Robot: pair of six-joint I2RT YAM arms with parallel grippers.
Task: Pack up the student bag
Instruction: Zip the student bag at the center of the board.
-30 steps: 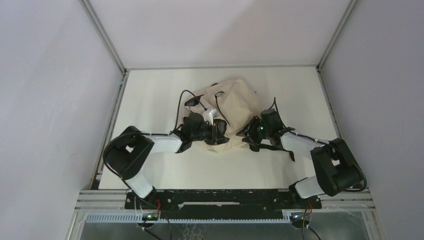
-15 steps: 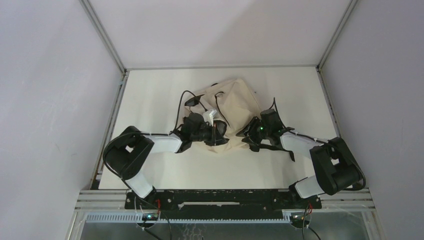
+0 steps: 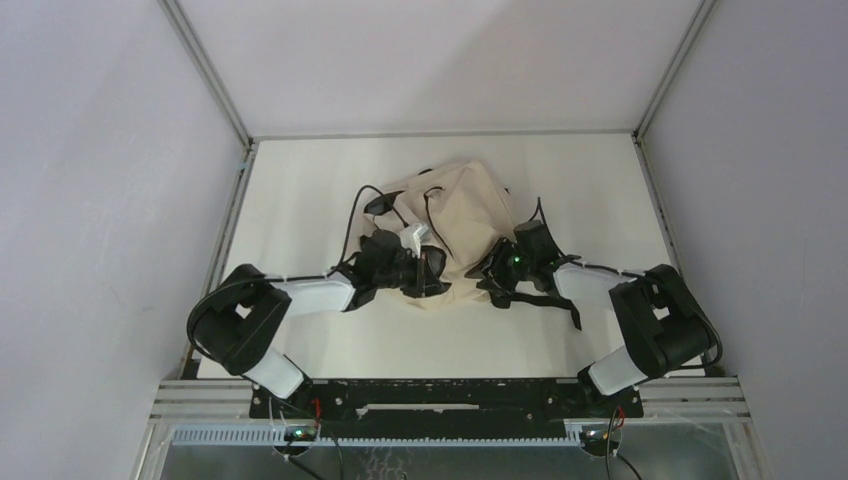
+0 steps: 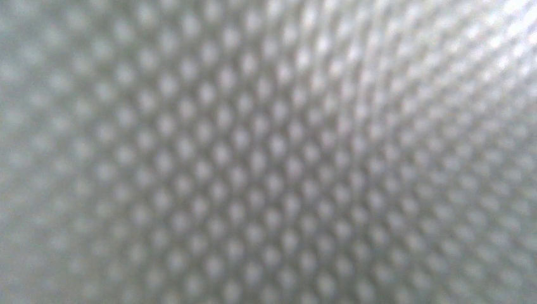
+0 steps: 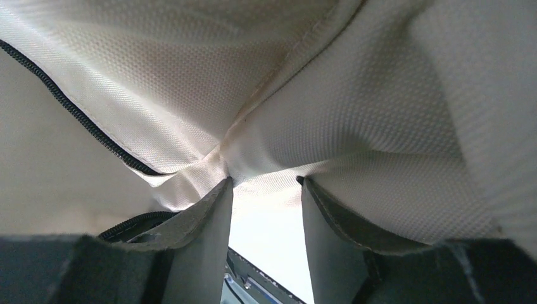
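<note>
One student bag (image 3: 458, 218) is lying slumped on the table (image 3: 300, 190), a little towards the far side and about midway between left and right. It is soft cream-beige cloth, rumpled into a rounded heap with deep folds, and black trim is showing along its edges. A flat black strap (image 3: 545, 297) is trailing out from its near right corner across the smooth, off-white table.

Two arms are reaching in from the near edge, both in white shells with black joints, and both are meeting the near side of the bag. The left fingers (image 3: 432, 268) are pushing into the bag's near left edge. Their own camera is showing nothing but a blurred, greyish dotted weave (image 4: 268, 152) filling its whole view, so I cannot tell whether they are spread or pressed together.

The right fingers (image 3: 497, 272) are working at the bag's near right edge. From the right wrist I am seeing both of them, two flat dark grey blades with slightly frayed-looking edges, standing a narrow gap apart. At their tips is lying a gathered fold of the cream cloth (image 5: 266, 145), and creases are fanning out from that spot. The weave here is a fine, even grain with a stitched seam running up to the right. One black zipper line (image 5: 69, 107) is curving down across the cloth on the left
</note>
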